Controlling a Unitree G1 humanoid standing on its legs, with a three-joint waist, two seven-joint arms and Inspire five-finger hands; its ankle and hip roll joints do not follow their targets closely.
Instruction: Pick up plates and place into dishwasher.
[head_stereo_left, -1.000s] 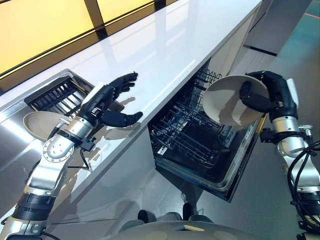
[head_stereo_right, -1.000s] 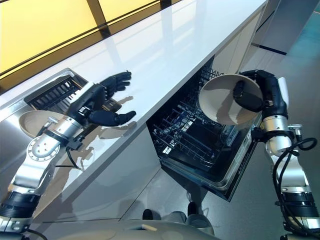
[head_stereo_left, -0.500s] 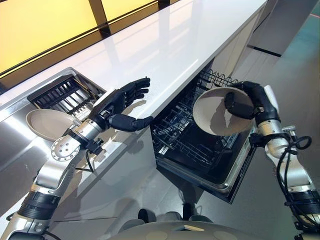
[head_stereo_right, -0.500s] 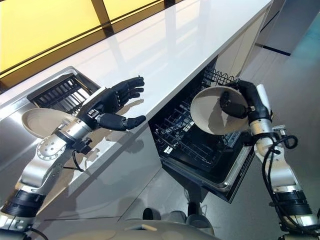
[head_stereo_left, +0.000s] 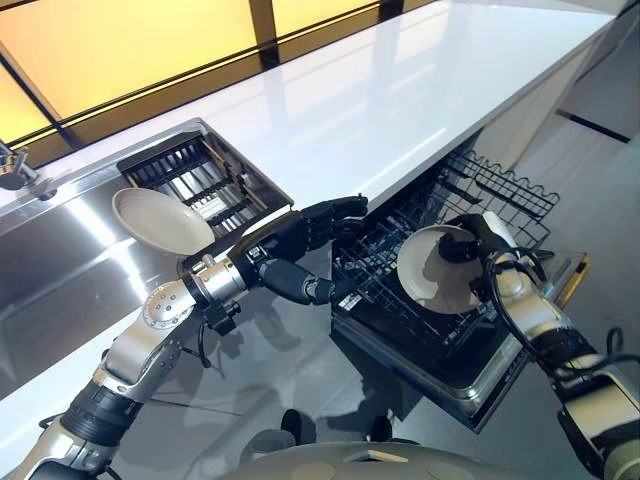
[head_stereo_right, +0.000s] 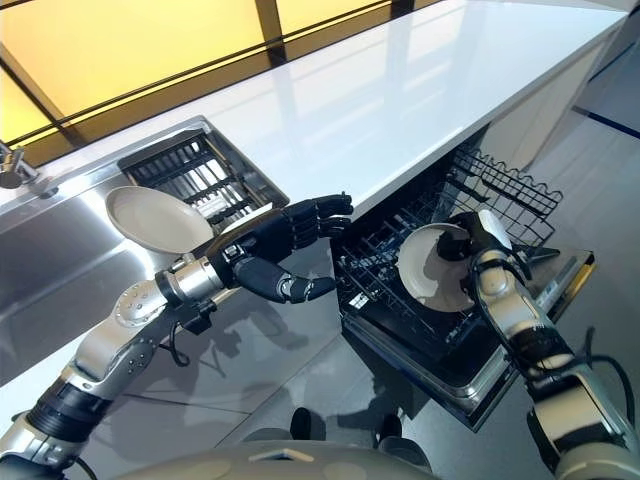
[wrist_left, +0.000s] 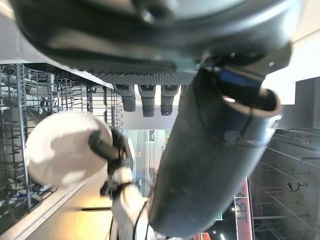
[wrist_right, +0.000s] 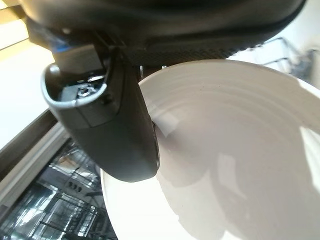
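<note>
Left hand (head_stereo_left: 300, 240) spread; right hand (head_stereo_left: 478, 240) clamped.

The right robot hand (head_stereo_left: 478, 240) holds a plate (head_stereo_left: 435, 282) over the dishwasher rack (head_stereo_left: 420, 300). Left of the left robot hand (head_stereo_left: 290, 250), a second plate (head_stereo_left: 160, 220) leans in the sink (head_stereo_left: 60, 290) beside a drying rack (head_stereo_left: 195, 180).

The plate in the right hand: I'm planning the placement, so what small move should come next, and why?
Probably lower the plate a little further into the dishwasher rack. The right hand grips its rim, and it looks tilted above the rack wires, not yet seated.
</note>
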